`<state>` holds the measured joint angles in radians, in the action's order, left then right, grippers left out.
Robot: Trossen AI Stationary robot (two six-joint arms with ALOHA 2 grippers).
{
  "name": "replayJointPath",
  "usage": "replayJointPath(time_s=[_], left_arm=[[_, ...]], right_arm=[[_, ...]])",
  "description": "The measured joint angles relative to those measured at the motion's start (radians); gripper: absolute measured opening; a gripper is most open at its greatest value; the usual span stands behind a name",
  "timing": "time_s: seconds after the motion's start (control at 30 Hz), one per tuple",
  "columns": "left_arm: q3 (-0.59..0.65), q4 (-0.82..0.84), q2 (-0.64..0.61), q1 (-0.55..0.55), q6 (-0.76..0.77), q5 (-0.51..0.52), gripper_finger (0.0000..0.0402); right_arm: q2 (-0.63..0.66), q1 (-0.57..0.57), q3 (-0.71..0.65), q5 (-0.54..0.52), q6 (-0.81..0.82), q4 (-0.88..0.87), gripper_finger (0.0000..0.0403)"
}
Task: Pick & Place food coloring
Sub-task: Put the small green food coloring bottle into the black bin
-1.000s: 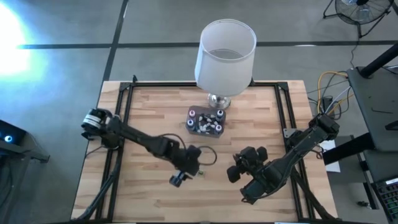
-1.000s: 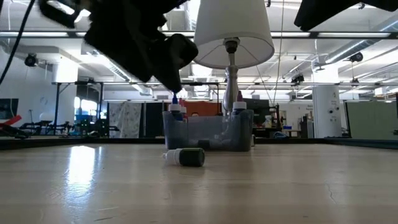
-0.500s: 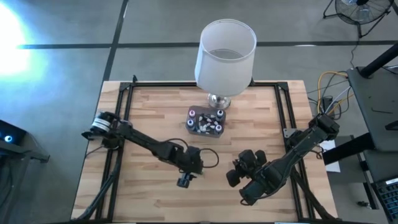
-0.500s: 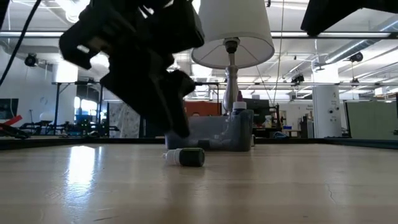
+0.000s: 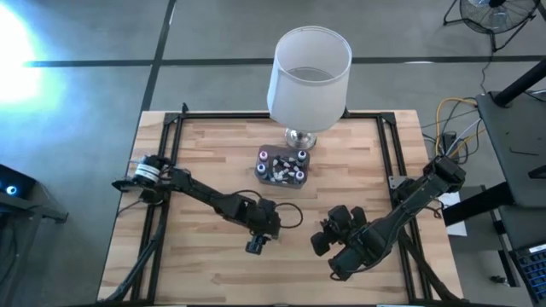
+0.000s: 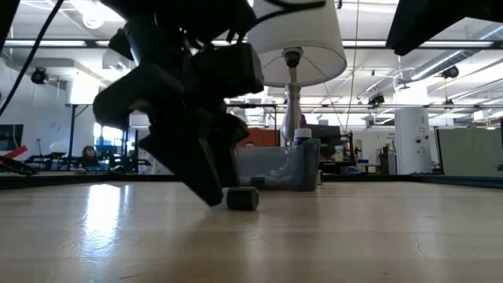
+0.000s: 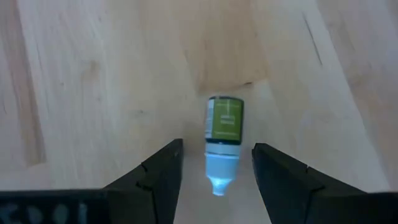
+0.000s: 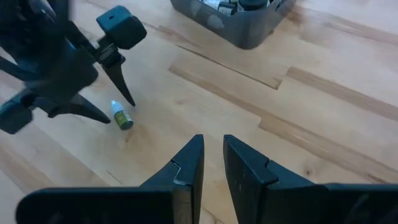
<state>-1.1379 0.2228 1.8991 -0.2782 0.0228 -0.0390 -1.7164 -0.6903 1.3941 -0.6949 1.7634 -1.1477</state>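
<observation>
From above, the pale butcher-block desk (image 5: 213,162) fills the middle of the frame, framed by dark rails. At upper centre stands a lamp (image 5: 310,75) with a smooth white drum shade on a shiny metal foot. Just below it sits a small clear rectangular tub (image 5: 281,166) packed with tiny dropper bottles, their white caps showing. The left tool (image 5: 256,244) hangs at lower centre, fingers spread over one loose food coloring bottle (image 5: 253,246), which is mostly hidden beneath it. The right tool (image 5: 321,240) waits lower right of centre, apart from the bottle.

At desk height, the bottle (image 6: 242,198) lies on its side at centre frame, a dark rounded body on the wood, with a left finger (image 6: 206,177) touching down just to its left. The tub (image 6: 275,169) stands behind, translucent, under the lamp stem.

From the left wrist, the bottle (image 7: 224,143) lies flat between the two released fingers (image 7: 155,180), not gripped: a dark body, green label, white tapered dropper tip toward the bottom of the frame.

From the right wrist, that arm's own tool (image 8: 211,163) is clenched on nothing at lower centre; the small bottle (image 8: 122,116) lies at middle left beneath the left tool (image 8: 109,102), the tub (image 8: 245,18) at top centre.
</observation>
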Motion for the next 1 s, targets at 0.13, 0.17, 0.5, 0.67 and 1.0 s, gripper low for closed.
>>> replayJointPath(time_s=[0.13, 0.17, 0.5, 0.67, 1.0], left_arm=[[-0.002, -0.002, 0.016, 0.004, -0.003, -0.029, 0.0172], [-0.002, -0.003, 0.019, 0.004, -0.003, -0.028, 0.0171], [-0.005, 0.059, 0.012, 0.011, -0.076, 0.011, 0.0092], [-0.005, 0.139, -0.009, 0.012, -0.070, 0.072, 0.0044], [-0.051, 0.179, -0.086, 0.015, -0.126, 0.153, 0.0011]], right_arm=[[0.000, 0.000, -0.010, 0.000, 0.016, 0.003, 0.0057], [0.000, 0.000, -0.011, 0.000, 0.017, 0.003, 0.0057], [0.000, 0.001, -0.016, 0.014, 0.017, 0.002, 0.0057], [0.000, 0.001, -0.016, 0.012, 0.027, 0.002, 0.0057], [0.006, -0.003, -0.002, -0.037, -0.012, 0.001, 0.0057]])
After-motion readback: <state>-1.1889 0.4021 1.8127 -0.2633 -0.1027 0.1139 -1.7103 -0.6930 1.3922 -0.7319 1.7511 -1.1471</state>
